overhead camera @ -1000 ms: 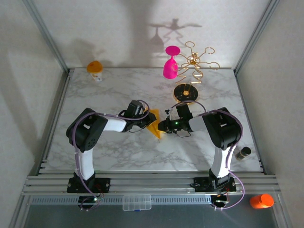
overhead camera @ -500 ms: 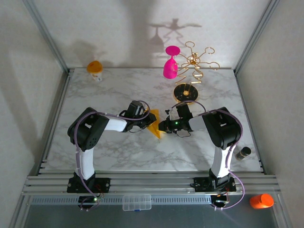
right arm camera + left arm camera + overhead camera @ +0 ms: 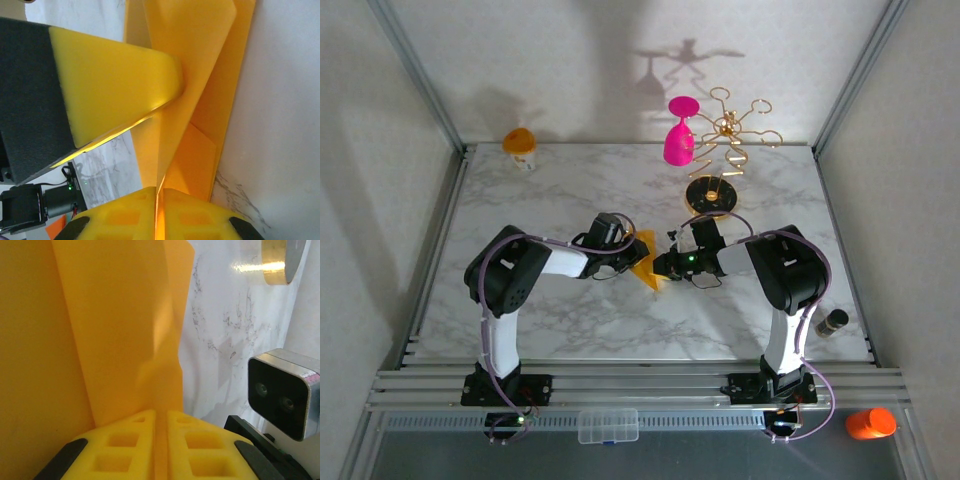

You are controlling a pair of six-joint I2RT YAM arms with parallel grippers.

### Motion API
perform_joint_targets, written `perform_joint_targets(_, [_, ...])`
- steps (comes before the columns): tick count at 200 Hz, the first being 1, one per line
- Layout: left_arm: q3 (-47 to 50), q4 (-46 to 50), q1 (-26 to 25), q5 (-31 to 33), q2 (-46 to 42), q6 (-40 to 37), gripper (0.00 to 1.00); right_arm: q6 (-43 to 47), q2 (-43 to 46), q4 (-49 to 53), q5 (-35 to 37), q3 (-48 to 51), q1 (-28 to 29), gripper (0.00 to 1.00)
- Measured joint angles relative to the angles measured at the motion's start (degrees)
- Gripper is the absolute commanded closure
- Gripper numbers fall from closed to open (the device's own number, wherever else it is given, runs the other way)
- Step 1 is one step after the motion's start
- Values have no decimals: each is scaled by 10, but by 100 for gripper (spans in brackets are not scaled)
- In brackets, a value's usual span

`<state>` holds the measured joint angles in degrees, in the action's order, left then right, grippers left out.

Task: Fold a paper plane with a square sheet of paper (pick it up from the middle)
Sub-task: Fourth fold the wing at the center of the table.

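The square sheet of paper [image 3: 647,264] is yellow-orange and folded into a narrow, pointed, layered shape, the paper plane, held just above the marble table's middle. My left gripper [image 3: 633,252] comes in from the left and is shut on it. In the left wrist view the paper [image 3: 115,330] rises from between the closed pads of the left gripper [image 3: 161,414]. My right gripper [image 3: 665,266] meets it from the right and is shut on a folded edge. In the right wrist view the right gripper [image 3: 160,190] pinches the paper [image 3: 202,105], and the left gripper's finger [image 3: 115,80] presses the layers from the far side.
A pink goblet [image 3: 679,132] hangs on the gold rack [image 3: 730,128], whose black base [image 3: 710,194] stands just behind the grippers. An orange-topped white cup [image 3: 520,146] is at the far left corner. A small dark bottle [image 3: 831,323] lies near the right edge.
The left arm's elbow has crept slightly to the right. Both grippers stay shut on the paper in the same place.
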<state>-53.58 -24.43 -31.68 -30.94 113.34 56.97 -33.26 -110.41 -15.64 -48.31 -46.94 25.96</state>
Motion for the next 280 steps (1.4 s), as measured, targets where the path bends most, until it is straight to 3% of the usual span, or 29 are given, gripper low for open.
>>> perform_joint_targets(105, [2,-3,0,0,2,0,87,-9,4,25,-3,-12,0,80])
perform_joint_targets(241, [19,-38,0,-2,3,0,87,-17,37,111,52,-28,2,74])
perform_joint_targets(280, [19,-39,0,-3,3,0,87,-15,37,120,52,-28,9,77])
